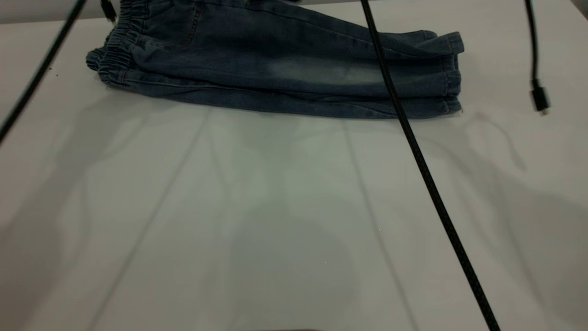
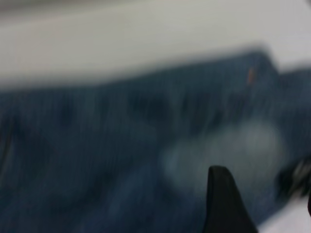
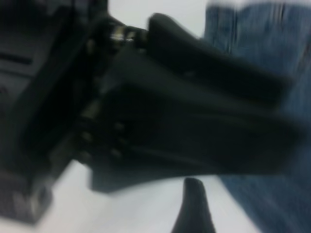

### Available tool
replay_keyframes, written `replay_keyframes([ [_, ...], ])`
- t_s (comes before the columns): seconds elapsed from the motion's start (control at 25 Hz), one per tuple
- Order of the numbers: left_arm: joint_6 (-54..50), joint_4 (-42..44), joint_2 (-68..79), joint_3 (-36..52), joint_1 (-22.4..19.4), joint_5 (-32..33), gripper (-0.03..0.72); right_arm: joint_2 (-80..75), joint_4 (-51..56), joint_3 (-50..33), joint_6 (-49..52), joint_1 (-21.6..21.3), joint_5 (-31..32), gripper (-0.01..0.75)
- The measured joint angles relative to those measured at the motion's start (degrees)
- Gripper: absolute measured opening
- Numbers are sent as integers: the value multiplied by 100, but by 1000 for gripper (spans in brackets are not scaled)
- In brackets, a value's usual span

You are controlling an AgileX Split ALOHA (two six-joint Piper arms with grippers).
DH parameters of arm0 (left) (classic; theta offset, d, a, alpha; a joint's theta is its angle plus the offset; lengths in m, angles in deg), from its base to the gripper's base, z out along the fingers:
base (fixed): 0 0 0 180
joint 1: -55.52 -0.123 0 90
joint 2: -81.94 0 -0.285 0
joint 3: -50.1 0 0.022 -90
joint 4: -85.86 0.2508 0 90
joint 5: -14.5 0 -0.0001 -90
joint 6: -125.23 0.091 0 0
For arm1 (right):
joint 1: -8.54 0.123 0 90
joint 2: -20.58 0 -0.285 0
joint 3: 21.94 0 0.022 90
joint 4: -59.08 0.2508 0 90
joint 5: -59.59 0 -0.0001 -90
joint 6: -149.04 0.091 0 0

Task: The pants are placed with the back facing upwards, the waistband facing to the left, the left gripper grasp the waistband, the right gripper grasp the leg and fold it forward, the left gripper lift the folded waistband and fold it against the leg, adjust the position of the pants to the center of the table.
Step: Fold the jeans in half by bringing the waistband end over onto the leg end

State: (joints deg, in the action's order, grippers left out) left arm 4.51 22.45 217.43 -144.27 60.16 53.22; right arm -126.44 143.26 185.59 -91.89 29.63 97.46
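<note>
Denim, faded blue: the pants point(image 1: 280, 59) lie at the far edge of the table point(image 1: 275, 220), well off its middle, already doubled lengthwise so that one leg sits on the other. The waistband point(image 1: 120, 50) is gathered at the left end. The leg point(image 1: 330, 73) with the whitish patch faces up, its hems stacked at the right.

Judgement: the lengthwise fold looks done, so the step in hand is mine on the left, lifting the waistband and laying it over toward the hems.

My left gripper point(image 2: 224, 204) shows only as one dark finger over the faded patch in the left wrist view; I cannot tell whether it is open or closed, or whether it touches cloth. My right gripper point(image 3: 192, 208) shows one fingertip beside the denim, with a large black arm body close in front; its state is equally unreadable.

Notes for doing it well:
- take both layers of the elastic together, or the under leg stays behind;
- lift enough to clear the cloth, then carry straight along the leg;
- keep clear of the black cable point(image 1: 413, 151) that crosses the pants in the exterior view;
- set edges square before shifting to centre.
</note>
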Motion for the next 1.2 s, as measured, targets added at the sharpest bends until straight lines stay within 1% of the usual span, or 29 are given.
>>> replay_keyframes([
  [0.08,-858,905,-7,0,-207,152,358,61,-840,33,755,-62,153,465],
  [0.16,-1665,1368,-7,0,-445,166,358,127,-2044,110,1574,-89,233,465],
  [0.24,-2087,1547,-7,0,-707,166,358,160,-3147,252,2412,-96,361,465],
  [0.32,-2268,1608,-7,0,-889,133,358,167,-4120,324,3169,-96,441,465],
  [0.44,-2323,1663,22,0,-1027,-1,358,167,-4875,336,3734,-96,556,465],
  [0.64,-2334,1814,39,0,-1049,-364,358,167,-5143,336,3890,-96,552,465],
  [0.8,-2334,2059,60,0,-1049,-889,358,148,-5164,336,3890,-96,472,465],
  [1.08,-2334,2081,414,0,-1049,-1673,358,129,-5164,336,3819,-96,246,465],
  [1.2,-2334,2081,623,0,-1049,-1877,358,119,-5164,336,3766,-96,246,465],
])
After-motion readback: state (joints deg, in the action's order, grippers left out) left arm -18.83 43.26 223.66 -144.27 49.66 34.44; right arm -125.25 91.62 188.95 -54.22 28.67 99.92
